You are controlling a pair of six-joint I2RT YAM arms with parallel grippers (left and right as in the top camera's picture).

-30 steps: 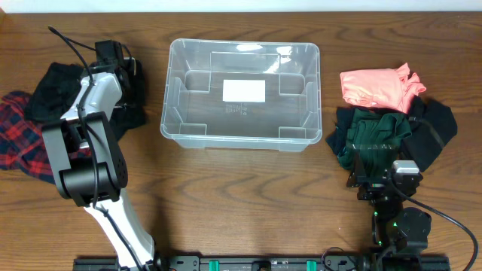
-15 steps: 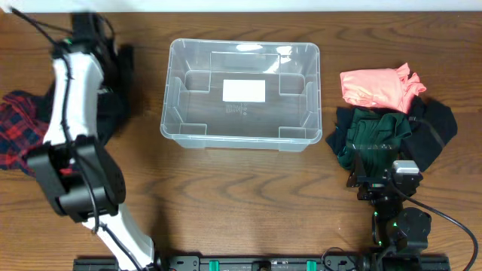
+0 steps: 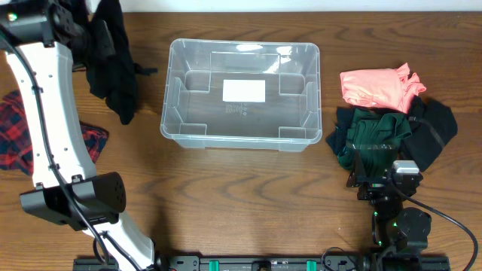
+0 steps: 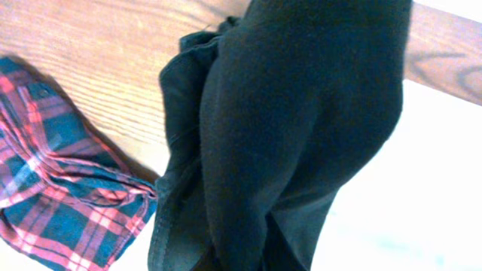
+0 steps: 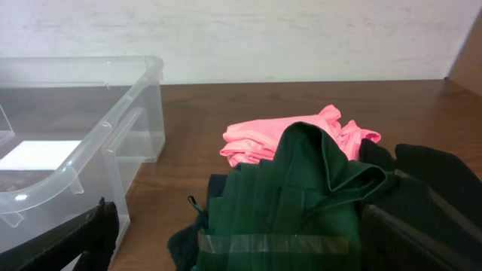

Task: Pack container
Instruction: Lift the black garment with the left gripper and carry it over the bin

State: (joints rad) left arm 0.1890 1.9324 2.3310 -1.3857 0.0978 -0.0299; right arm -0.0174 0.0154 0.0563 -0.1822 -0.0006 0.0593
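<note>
While black garment (image 3: 113, 64) hangs left — container (image 3: 235, 141) shows white label (image 3: 244, 90).

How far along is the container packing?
Done: nothing yet; the container is empty. In hand: the left end effector is shut on a black garment, which hangs in the air left of the container. Left: the red plaid garment on the left, plus the pink garment, green garment and second black garment on the right, by the open right end effector.
</note>
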